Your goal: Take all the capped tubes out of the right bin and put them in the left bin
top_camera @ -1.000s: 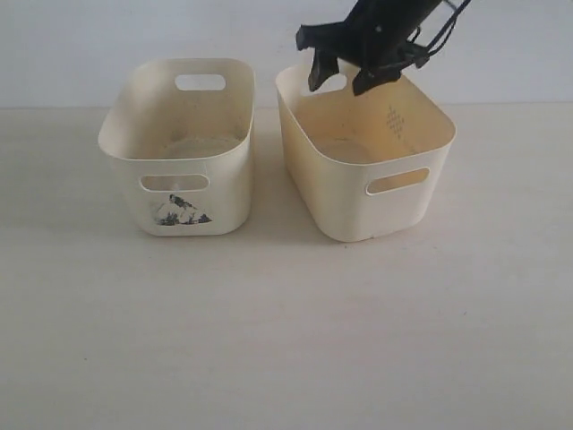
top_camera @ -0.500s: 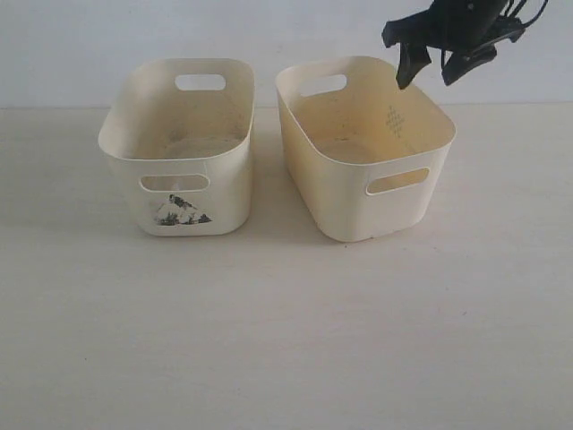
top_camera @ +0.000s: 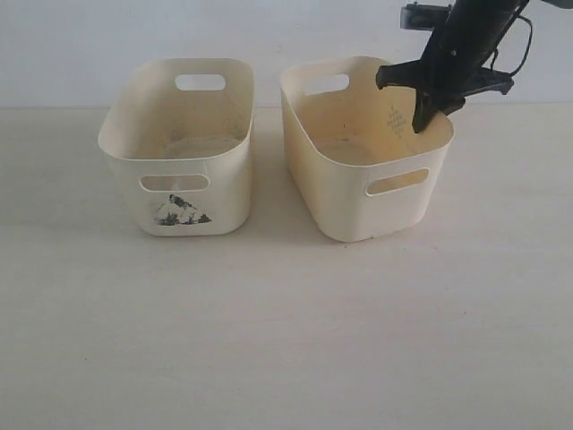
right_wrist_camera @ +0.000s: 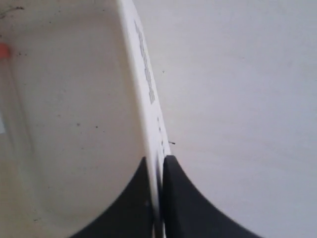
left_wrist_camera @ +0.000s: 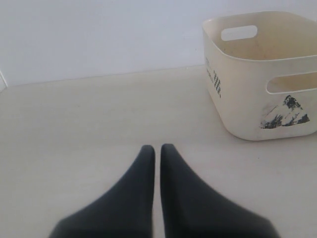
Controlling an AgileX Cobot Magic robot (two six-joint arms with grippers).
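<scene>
I read the right gripper [right_wrist_camera: 158,159] clamped across the side wall of the right bin [top_camera: 349,202]; one capped tube [right_wrist_camera: 3,50] lies inside it at the view's edge, axis indeterminate; left gripper [left_wrist_camera: 157,148] has its fingers together, near the left bin [left_wrist_camera: 242,94]

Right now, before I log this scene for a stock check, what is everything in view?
left bin: one, cream with black-grey smudge, left on the table
right bin: one, cream, plain front, right of it
capped tube: one orange-red cap seen, inside the right bin
table: one, pale, under both bins
wall: one, whitish, behind
left gripper: one, black, shut, over the table
right gripper: one, black, shut on the right bin's wall
</scene>
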